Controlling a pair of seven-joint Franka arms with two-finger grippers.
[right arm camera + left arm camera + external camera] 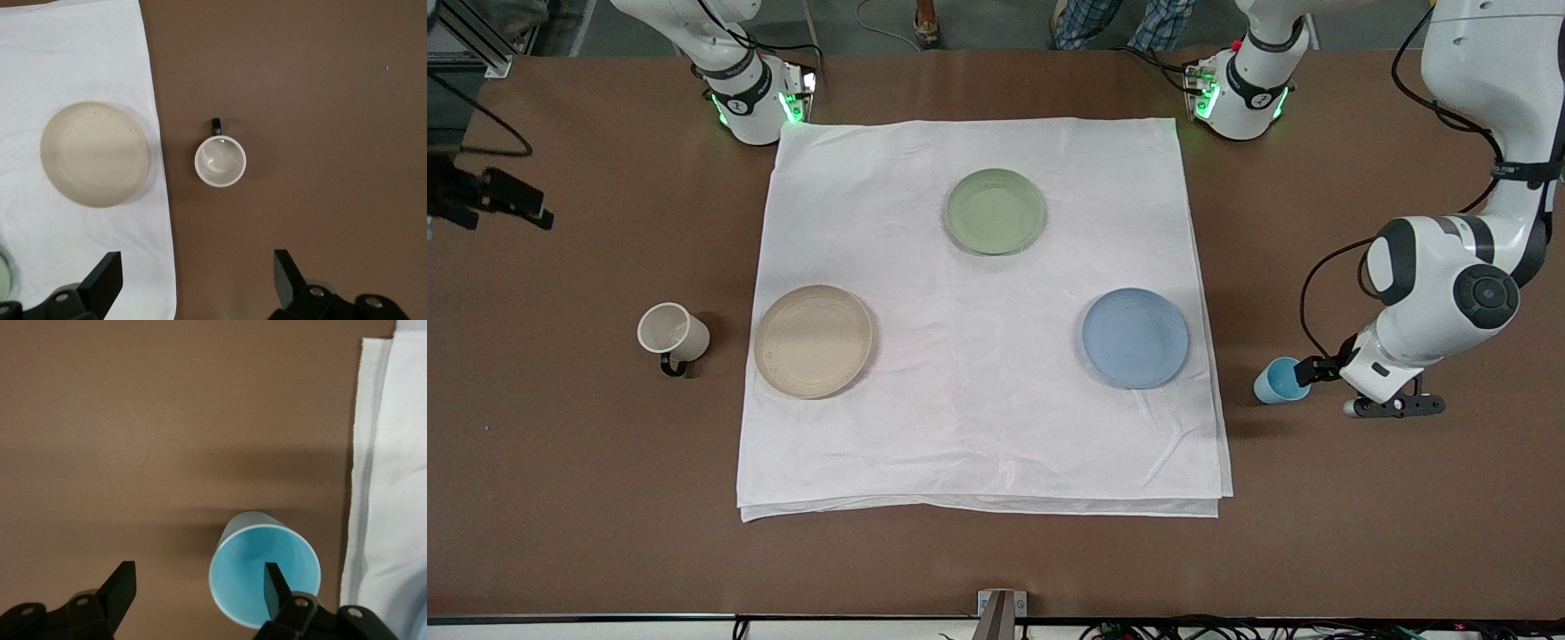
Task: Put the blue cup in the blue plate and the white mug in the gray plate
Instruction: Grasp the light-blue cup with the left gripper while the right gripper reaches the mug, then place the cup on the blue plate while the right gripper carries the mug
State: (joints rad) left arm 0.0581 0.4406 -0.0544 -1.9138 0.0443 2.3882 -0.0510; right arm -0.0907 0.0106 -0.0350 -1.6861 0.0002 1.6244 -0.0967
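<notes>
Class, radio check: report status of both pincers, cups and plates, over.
Left pincer open, one finger inside blue cup on bare table. Right pincer open, high above white mug. Blue plate, gray plate empty on cloth. Nothing blocking.

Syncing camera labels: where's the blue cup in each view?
Front view: blue cup on the bare table off the white cloth, toward the left arm's end, at the left gripper.
Left wrist view: cup seen from above, one finger inside its rim, the other outside.
Right wrist view: not in it.
Shared landmark: the cloth's edge beside the cup.
</notes>
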